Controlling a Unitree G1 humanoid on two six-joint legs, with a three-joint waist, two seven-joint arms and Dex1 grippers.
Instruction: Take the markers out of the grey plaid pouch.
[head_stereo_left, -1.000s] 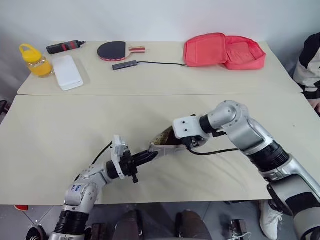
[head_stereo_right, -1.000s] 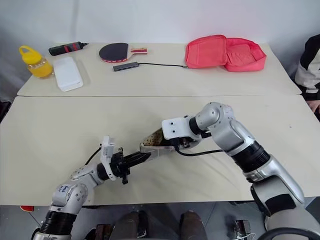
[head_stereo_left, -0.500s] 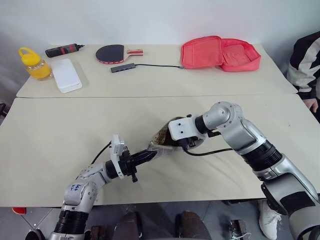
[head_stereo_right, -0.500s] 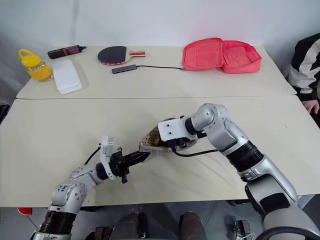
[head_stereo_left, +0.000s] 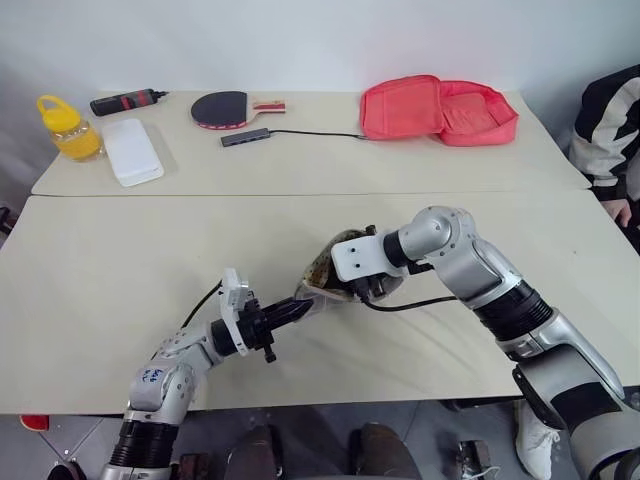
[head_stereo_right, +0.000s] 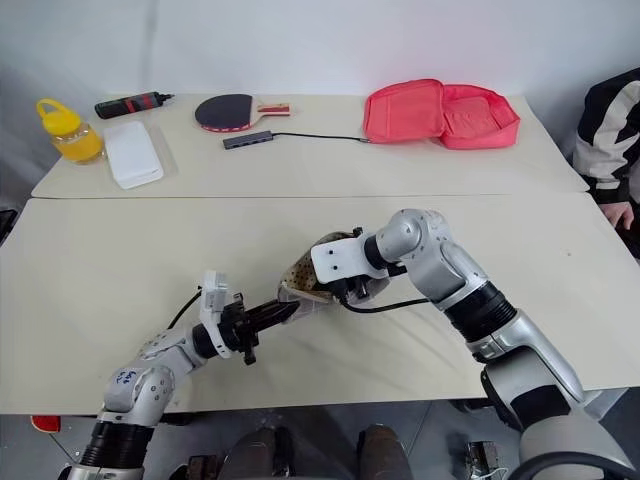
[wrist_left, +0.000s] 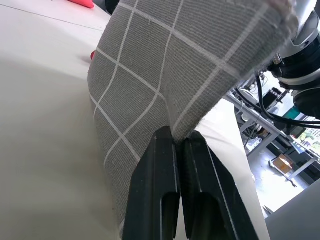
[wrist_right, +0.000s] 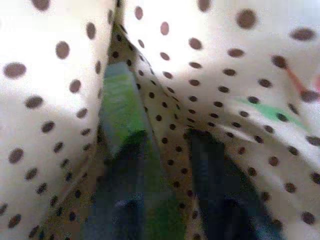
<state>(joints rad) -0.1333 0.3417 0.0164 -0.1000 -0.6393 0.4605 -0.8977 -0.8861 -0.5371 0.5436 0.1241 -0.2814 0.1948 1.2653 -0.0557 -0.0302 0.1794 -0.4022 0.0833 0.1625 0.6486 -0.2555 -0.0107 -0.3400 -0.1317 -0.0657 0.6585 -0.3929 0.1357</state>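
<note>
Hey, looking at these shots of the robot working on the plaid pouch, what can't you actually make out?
- Right gripper: reaches inside the grey plaid pouch; blur in the right wrist view hides whether it grips the green marker.
- Dark marker: not made out inside the pouch.
- Person: cut off by the head views' edge.
- Left gripper: shut on the pouch's edge.

Right claw (head_stereo_left: 345, 290) tips buried in pouch (head_stereo_left: 325, 275); green marker (wrist_right: 122, 112) blurred, possibly gripped.
</note>
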